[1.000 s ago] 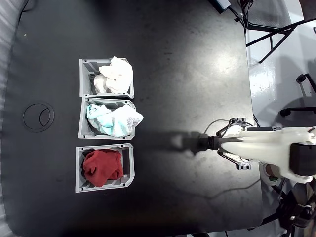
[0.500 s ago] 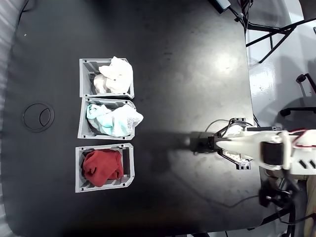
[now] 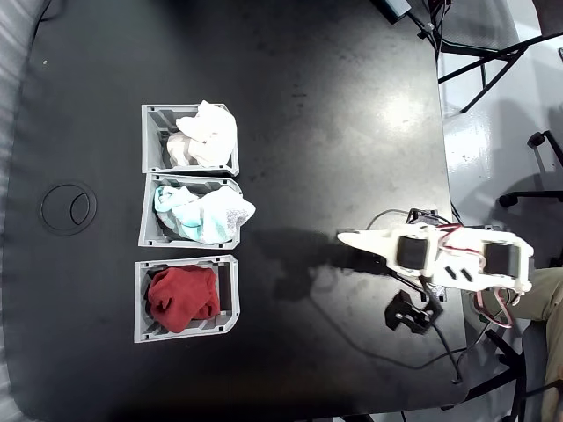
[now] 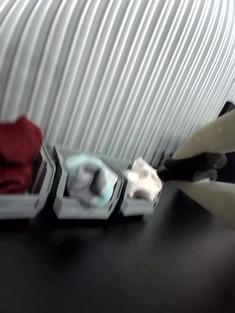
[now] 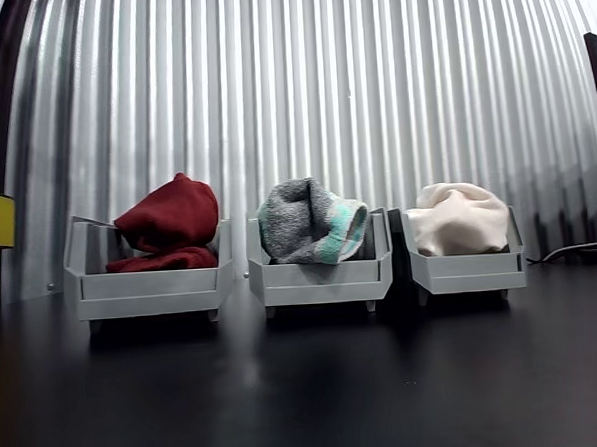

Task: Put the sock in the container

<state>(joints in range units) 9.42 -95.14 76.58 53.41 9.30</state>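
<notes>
One sock (image 3: 208,130), off-white and lumpy, sits in the container (image 3: 155,139), spilling over its near rim; beside it stand the bin with teal-and-white cloth (image 3: 149,230) and the bin with red cloth (image 3: 141,323). My hand (image 3: 352,239) is well apart over the black counter (image 3: 317,105), empty; its fingers are shut. The job looks done, so my best course is to park clear of the bins.

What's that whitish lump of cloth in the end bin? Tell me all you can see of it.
It is the sock, a soft off-white knit bundle, lumpy and crumpled. It sits in a grey plastic bin at the end of a row of three, heaped above the rim and spilling over one side in the fixed view. From the front it looks rounded and cream-coloured. Only the bin touches it.
</notes>
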